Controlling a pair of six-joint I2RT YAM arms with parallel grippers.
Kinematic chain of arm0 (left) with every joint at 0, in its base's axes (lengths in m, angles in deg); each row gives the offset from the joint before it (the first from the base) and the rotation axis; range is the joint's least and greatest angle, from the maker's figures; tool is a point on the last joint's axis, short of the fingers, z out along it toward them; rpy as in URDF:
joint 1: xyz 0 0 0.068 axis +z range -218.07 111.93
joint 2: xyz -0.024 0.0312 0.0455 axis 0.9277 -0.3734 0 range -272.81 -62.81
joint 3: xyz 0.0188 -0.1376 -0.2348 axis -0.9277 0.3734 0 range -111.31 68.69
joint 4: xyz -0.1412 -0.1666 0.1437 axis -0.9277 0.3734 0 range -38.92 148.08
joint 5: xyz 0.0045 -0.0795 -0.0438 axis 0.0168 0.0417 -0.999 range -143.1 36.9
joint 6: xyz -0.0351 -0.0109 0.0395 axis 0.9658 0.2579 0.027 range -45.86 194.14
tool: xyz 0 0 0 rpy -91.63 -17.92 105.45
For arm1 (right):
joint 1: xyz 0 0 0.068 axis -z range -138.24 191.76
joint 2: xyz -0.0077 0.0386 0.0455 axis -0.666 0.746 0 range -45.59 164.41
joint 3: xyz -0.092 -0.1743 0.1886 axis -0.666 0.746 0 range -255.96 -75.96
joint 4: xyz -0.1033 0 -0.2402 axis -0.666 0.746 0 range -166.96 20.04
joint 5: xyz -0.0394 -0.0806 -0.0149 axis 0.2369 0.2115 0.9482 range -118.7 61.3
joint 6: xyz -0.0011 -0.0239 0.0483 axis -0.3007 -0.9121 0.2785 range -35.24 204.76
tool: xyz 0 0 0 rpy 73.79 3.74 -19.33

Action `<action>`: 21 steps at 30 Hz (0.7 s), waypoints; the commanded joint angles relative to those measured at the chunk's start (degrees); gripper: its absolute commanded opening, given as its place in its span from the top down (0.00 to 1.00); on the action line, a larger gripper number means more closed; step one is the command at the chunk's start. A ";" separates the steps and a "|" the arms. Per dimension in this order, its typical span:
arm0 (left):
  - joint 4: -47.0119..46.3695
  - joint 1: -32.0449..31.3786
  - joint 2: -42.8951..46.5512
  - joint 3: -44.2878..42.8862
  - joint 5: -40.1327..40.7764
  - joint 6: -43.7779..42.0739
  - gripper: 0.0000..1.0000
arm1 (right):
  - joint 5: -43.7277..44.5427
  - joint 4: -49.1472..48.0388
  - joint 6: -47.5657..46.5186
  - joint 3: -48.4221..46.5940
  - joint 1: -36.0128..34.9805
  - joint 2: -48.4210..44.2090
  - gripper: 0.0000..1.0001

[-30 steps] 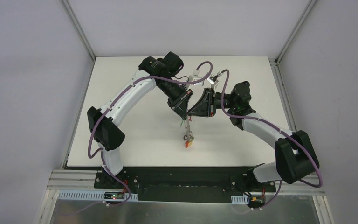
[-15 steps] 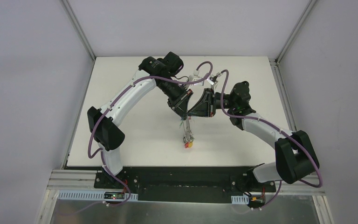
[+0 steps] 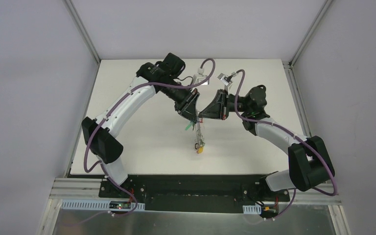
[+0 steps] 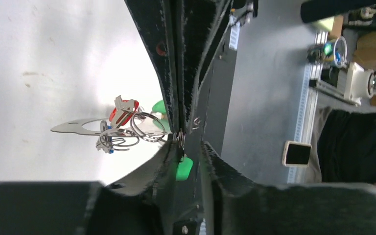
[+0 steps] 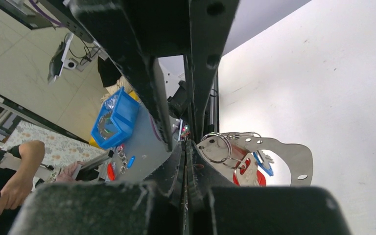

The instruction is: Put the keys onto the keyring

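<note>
Both grippers meet above the middle of the white table. My right gripper (image 5: pixel 186 147) (image 3: pixel 201 116) is shut on the end of the keyring (image 5: pixel 293 152), a flat grey metal loop. Small split rings (image 5: pixel 215 147) hang on the loop with a red-tagged key (image 5: pixel 247 176) and a blue-tagged key (image 5: pixel 264 164). In the top view this bunch of keys (image 3: pixel 200 148) dangles under the grippers. My left gripper (image 4: pixel 190 149) (image 3: pixel 192 117) has its fingers slightly apart. A green key tag (image 4: pixel 183 168) sits loosely in that gap, hanging from a small ring. The keyring (image 4: pixel 76 126) shows past the jaws.
The white table (image 3: pixel 142 142) is bounded by aluminium rails (image 3: pixel 83 34) and grey walls. A black base plate (image 3: pixel 191 188) runs along the near edge. The two grippers' fingertips almost touch over the table's centre.
My left jaws have parted from shut, and that gripper has risen slightly. My right jaws have closed fully. The hanging bunch has swung slightly right, and a green tag now pokes out left.
</note>
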 commanded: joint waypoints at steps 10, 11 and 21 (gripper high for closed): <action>-24.75 2.96 11.71 13.21 -7.37 10.44 0.64 | 4.61 -13.98 10.88 -1.89 2.20 -0.43 1.00; -24.92 2.99 11.41 13.22 -7.23 10.67 0.64 | 4.61 -14.09 10.98 -1.94 2.20 -0.40 1.00; -25.75 3.63 11.44 13.12 -6.47 11.38 0.66 | 3.98 -14.39 10.80 -1.37 2.59 -0.47 1.00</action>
